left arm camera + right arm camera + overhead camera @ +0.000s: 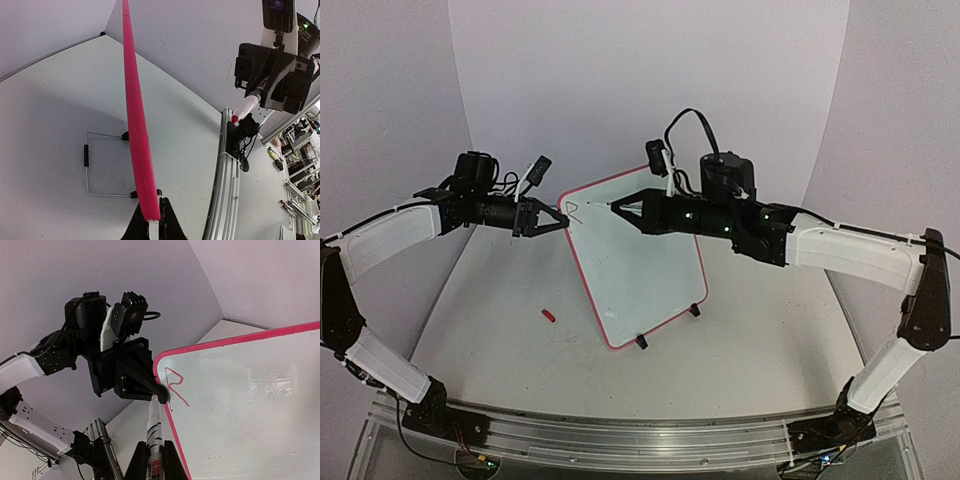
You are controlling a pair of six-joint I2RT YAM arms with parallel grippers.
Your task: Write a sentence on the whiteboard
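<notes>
The whiteboard [642, 272] stands tilted on the table, red-rimmed, with its face toward the right arm. My left gripper [558, 220] is shut on its top left corner; the left wrist view shows the rim [135, 115] edge-on between the fingers [170, 222]. My right gripper [638, 212] is shut on a white marker [156, 427], whose tip sits at the board's upper part just right of the writing. Of the sentence, a single red letter R [175, 387] shows near that corner. In the right wrist view the marker's tip shows in front of the left gripper.
A small red marker cap [549, 314] lies on the table left of the board. Black feet [641, 342] and a wire stand [86, 162] prop the board. An aluminium rail [620, 435] runs along the near edge, and purple walls close in the back.
</notes>
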